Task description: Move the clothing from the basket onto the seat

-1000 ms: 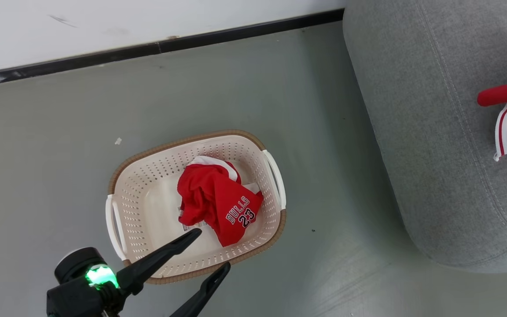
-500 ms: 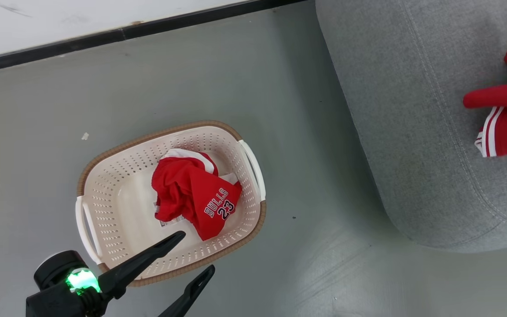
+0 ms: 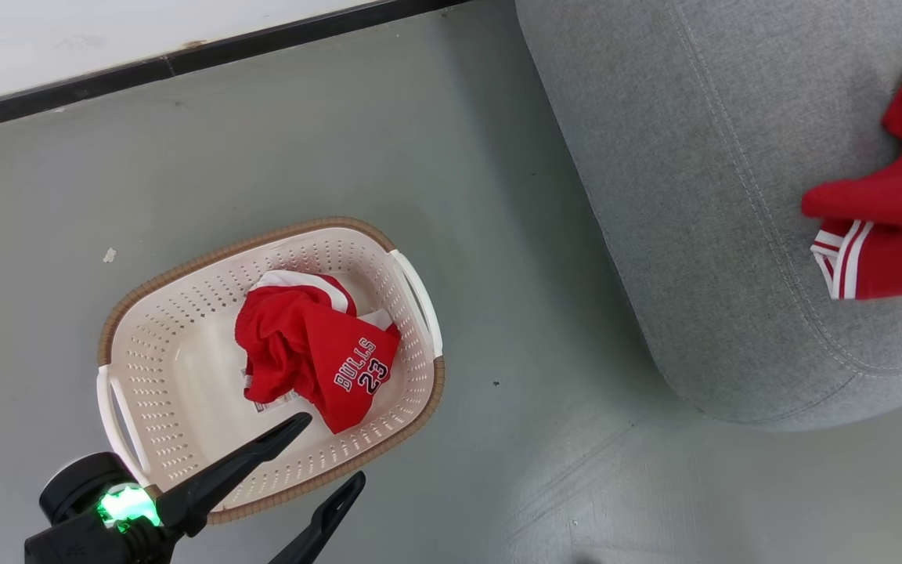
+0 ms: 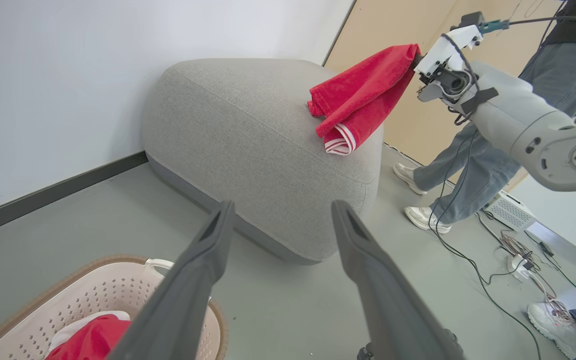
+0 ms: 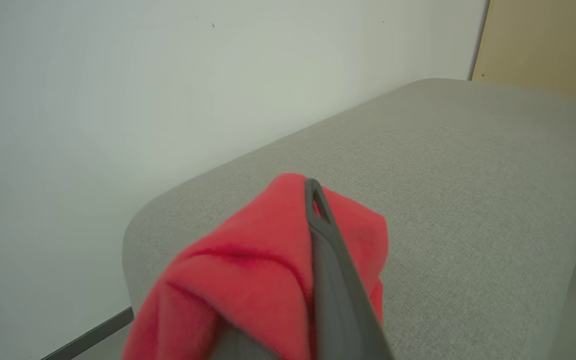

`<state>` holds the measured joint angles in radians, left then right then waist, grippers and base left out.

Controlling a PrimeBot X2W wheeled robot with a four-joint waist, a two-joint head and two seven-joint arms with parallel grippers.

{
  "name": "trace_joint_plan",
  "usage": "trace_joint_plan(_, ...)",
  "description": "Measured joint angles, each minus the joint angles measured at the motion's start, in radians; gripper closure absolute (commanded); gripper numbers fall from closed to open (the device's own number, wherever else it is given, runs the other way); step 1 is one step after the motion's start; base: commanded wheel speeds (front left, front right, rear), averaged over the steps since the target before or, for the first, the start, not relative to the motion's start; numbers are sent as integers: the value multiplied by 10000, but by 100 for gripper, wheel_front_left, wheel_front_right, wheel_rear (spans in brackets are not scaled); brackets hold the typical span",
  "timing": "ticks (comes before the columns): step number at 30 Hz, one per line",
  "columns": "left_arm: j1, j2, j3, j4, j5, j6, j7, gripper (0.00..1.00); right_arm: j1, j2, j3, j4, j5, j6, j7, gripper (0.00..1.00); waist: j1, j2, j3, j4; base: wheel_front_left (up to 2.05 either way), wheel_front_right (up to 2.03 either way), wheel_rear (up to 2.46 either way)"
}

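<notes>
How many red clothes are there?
2. A crumpled red jersey with white BULLS 23 lettering lies in the cream perforated plastic basket; a red garment with white stripes, held by the right gripper, drapes onto the grey fabric seat. More may be hidden underneath.

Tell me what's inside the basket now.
One crumpled red BULLS 23 jersey lies in the basket. A label sticker peeks from under it; whether anything else lies beneath the fabric is hidden.

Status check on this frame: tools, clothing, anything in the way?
Left tool open, by basket rim. Right tool shut on red garment, its end on seat. Jersey in basket. Person's legs beside seat.
</notes>
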<state>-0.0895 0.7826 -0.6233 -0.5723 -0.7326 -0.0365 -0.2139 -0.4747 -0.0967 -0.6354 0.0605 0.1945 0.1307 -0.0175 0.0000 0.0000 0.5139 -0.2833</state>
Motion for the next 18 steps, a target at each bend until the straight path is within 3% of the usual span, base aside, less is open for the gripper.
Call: trace_joint_plan(18,185,73,54,-142,-58,33,-79,0,151,284,-594,497,-12,0,8,100,1,0,-149,-223,0,0,0)
